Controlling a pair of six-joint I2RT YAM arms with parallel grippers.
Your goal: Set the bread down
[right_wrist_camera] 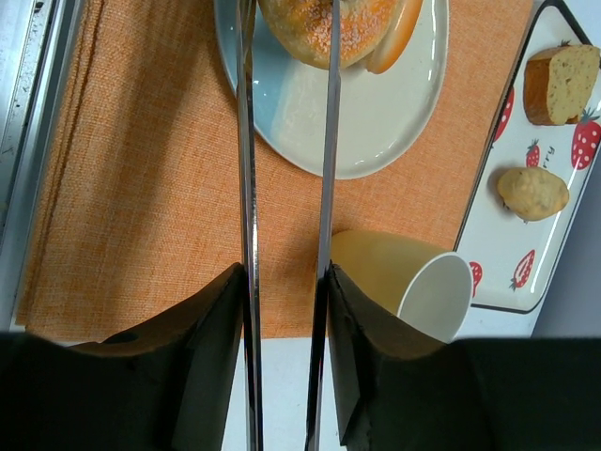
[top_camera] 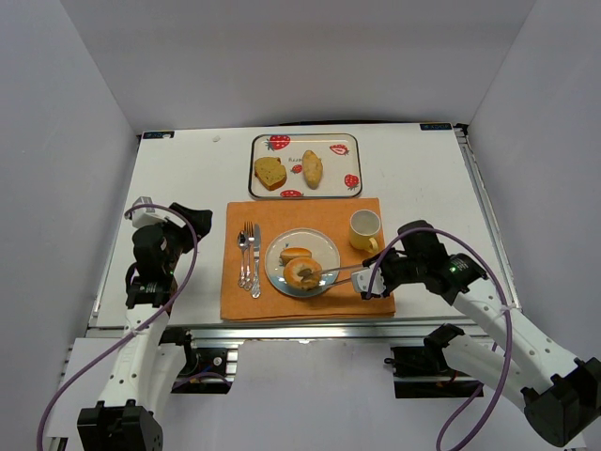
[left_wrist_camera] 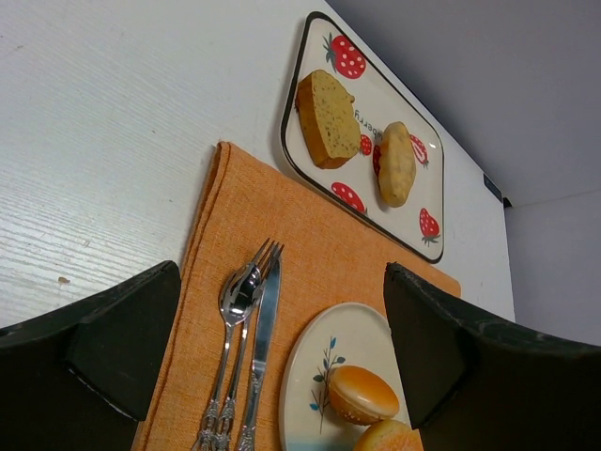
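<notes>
My right gripper (top_camera: 373,281) is shut on metal tongs (top_camera: 343,272). Both tong arms (right_wrist_camera: 246,188) run between its pads. The tong tips reach round a sesame bread roll (top_camera: 302,273) at the front of the white plate (top_camera: 330,248). I cannot tell whether the roll (right_wrist_camera: 319,28) rests on the plate (right_wrist_camera: 376,122) or hangs just above it. A second glazed bun (top_camera: 295,253) lies on the plate behind it and also shows in the left wrist view (left_wrist_camera: 362,393). My left gripper (top_camera: 178,235) is open and empty, left of the orange placemat (top_camera: 310,305).
A strawberry tray (top_camera: 352,141) at the back holds a bread slice (top_camera: 269,173) and an oval roll (top_camera: 312,169). A yellow cup (top_camera: 364,228) stands on the mat right of the plate, close to my right wrist. A spoon, fork and knife (top_camera: 249,258) lie left of the plate.
</notes>
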